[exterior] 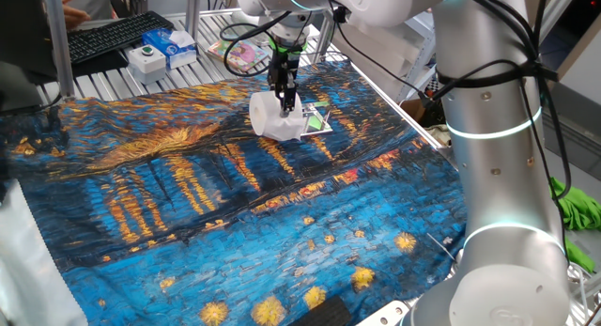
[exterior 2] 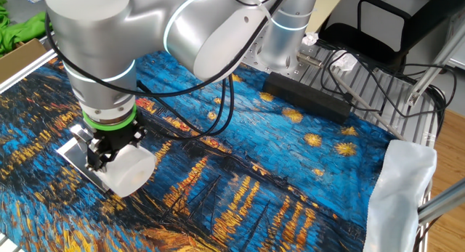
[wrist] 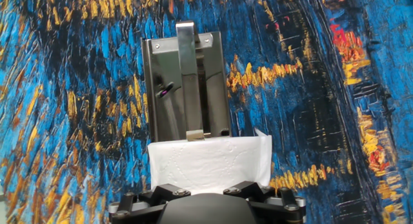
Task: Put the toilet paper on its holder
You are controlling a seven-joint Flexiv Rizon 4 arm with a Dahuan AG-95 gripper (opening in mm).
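The gripper point(exterior 2: 109, 156) is clamped on the toilet paper point(exterior 2: 132, 170), carrying it tilted and low over the painted tablecloth point(exterior: 235, 223), just at the near edge of the chrome holder point(wrist: 186, 88). In the hand view the holder's level bar point(wrist: 187, 82) runs toward the roll. The core hole is probably hidden behind the fingers, so it should be lined up with the bar's tip before sliding on.

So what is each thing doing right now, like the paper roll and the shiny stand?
toilet paper: held off the cloth, lying sideways in the claw.
holder: bare, nothing on its level bar, resting on the cloth.
claw: shut on the toilet paper, over the holder.
painted cloth: spread over the table.
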